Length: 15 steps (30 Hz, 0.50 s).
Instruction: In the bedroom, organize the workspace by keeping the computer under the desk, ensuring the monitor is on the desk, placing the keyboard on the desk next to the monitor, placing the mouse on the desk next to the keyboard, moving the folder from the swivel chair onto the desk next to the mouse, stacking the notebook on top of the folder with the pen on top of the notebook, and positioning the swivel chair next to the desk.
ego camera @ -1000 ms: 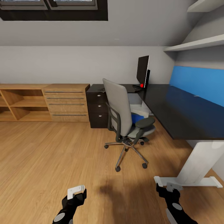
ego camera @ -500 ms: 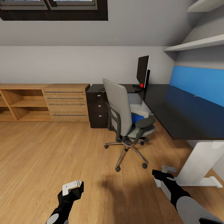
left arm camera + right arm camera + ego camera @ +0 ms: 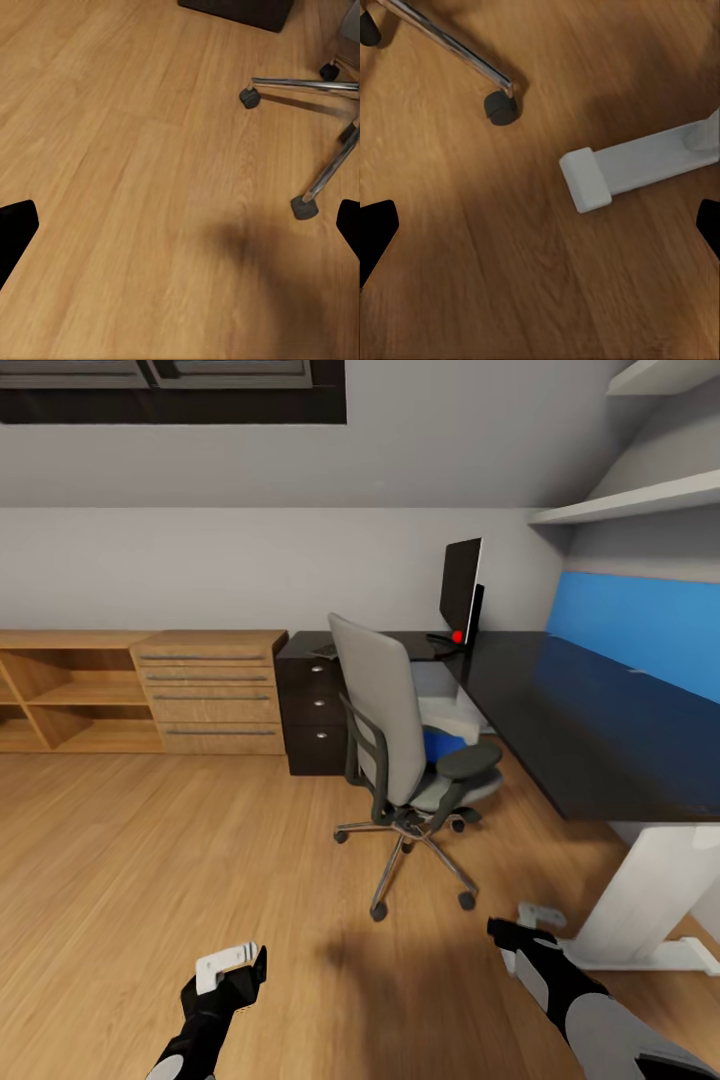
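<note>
Since a second ago, crept a little closer to the swivel chair (image 3: 405, 745), whole head view drifted with it; right gripper (image 3: 528, 927) lifted and swung forward, left gripper (image 3: 232, 965) raised slightly. Chair parked at 12 o'clock, back turned this way, at the desk (image 3: 590, 735); sliver of blue at its seat, probably the folder (image 3: 437, 744), mostly hidden by the backrest. Monitor (image 3: 461, 592) standing at the desk's far corner, around 1 o'clock. Dresser (image 3: 208, 690) off at 10 o'clock. In the wrist views, fingers (image 3: 16, 232) at the frame edges spread wide over bare floor, nothing gripped on either side; chair castor (image 3: 500, 106) and white desk foot (image 3: 637, 165) under the right arm. Still approaching, by the look of it. Best to swing round toward 1 o'clock so the seat opens up, keep clear of the star base and desk foot, then reach flat for the folder's edge.
</note>
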### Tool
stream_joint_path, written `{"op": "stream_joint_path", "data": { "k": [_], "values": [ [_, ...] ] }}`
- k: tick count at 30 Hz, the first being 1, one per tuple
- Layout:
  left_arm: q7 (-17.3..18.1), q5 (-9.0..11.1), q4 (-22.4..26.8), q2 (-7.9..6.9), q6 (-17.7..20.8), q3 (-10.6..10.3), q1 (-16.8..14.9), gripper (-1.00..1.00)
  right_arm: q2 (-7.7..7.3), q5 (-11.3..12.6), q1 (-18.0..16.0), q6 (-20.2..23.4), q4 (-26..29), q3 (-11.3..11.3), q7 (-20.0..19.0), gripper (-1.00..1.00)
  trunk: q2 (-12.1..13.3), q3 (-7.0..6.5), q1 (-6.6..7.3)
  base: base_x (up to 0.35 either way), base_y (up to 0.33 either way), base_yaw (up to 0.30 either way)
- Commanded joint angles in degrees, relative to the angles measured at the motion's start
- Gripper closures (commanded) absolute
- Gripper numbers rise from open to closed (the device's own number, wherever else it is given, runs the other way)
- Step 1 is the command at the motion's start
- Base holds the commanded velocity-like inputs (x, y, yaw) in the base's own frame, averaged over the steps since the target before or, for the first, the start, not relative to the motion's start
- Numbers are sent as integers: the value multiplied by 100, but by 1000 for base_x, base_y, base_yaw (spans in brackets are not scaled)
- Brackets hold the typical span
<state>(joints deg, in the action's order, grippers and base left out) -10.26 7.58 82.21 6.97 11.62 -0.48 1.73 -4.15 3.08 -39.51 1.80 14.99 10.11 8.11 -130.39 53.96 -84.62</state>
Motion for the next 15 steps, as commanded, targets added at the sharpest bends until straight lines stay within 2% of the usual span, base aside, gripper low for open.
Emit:
{"op": "stream_joint_path", "data": {
  "k": [1, 8, 15],
  "values": [
    [-31, 59, 12, 1, 28, -5, 1, -100, 0, 38, -1, 20, 9, -4, 17, -100, -2, 4, -2, 268, -28, 0],
    [-29, 66, 22, 6, 80, -11, 3, -100, -13, 69, -2, -11, 65, 21, 25, -100, -2, 4, -2, 109, -7, 0],
    [-27, 68, 23, 6, 84, -10, 3, -100, -16, 58, 4, -302, 259, 13, 31, -100, -2, 4, -2, 226, 0, 0]
  ]
}}
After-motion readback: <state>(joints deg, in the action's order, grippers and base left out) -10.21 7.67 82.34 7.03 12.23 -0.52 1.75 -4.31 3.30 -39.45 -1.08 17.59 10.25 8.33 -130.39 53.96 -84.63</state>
